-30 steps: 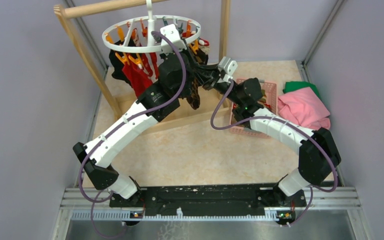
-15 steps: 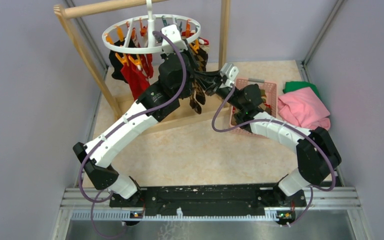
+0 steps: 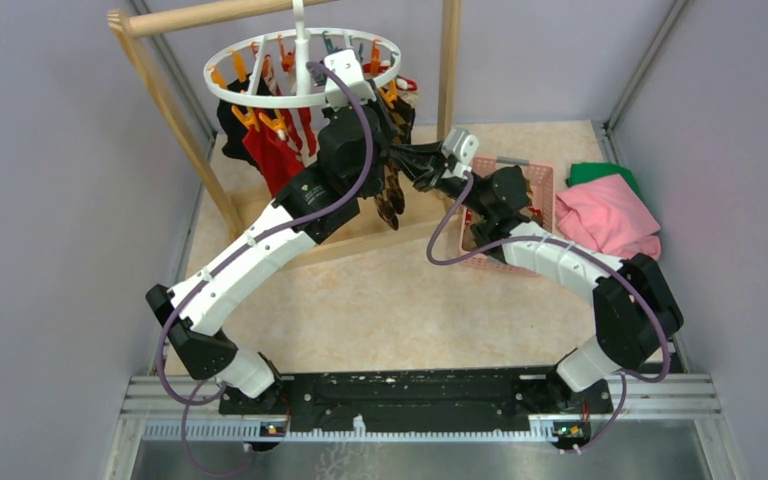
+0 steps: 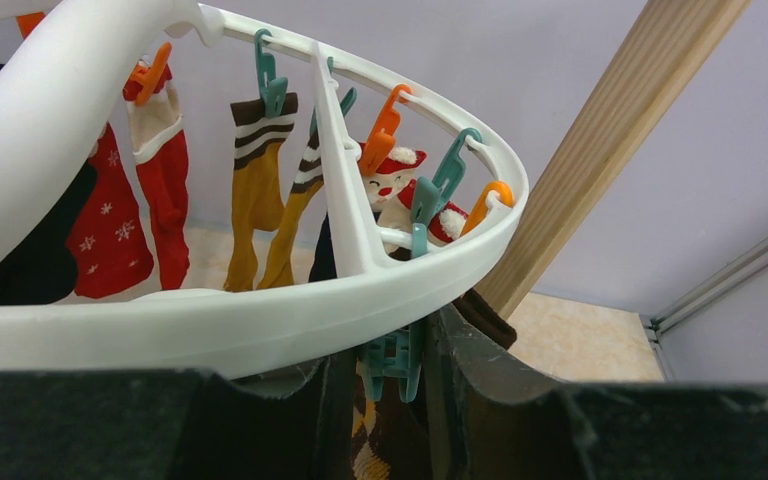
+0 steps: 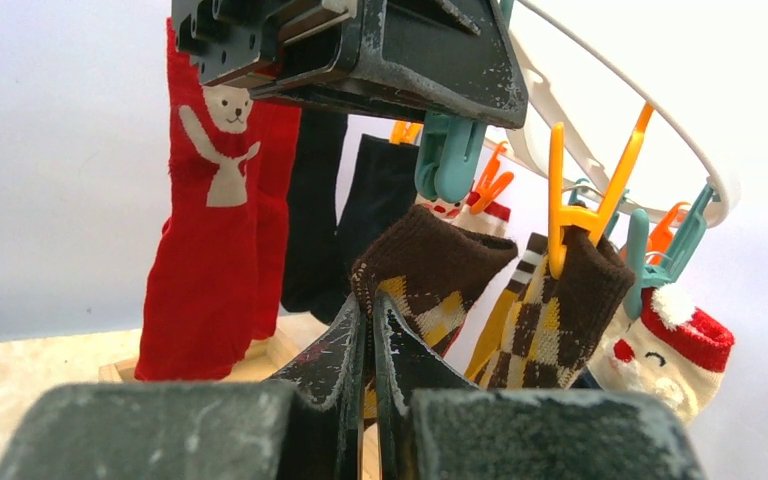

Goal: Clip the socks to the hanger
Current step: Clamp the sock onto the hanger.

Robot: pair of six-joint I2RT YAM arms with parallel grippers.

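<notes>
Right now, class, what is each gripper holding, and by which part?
The right gripper pinches the brown argyle sock near its brown cuff. The left gripper squeezes the teal clip, apparently by its handle end, under the hanger ring.

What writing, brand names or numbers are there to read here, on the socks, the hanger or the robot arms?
None: no readable text anywhere.
The red sock shows only a white bear, the Santa sock a face.
The hanger and right arm carry no lettering; the left arm's is too small to read.
</notes>
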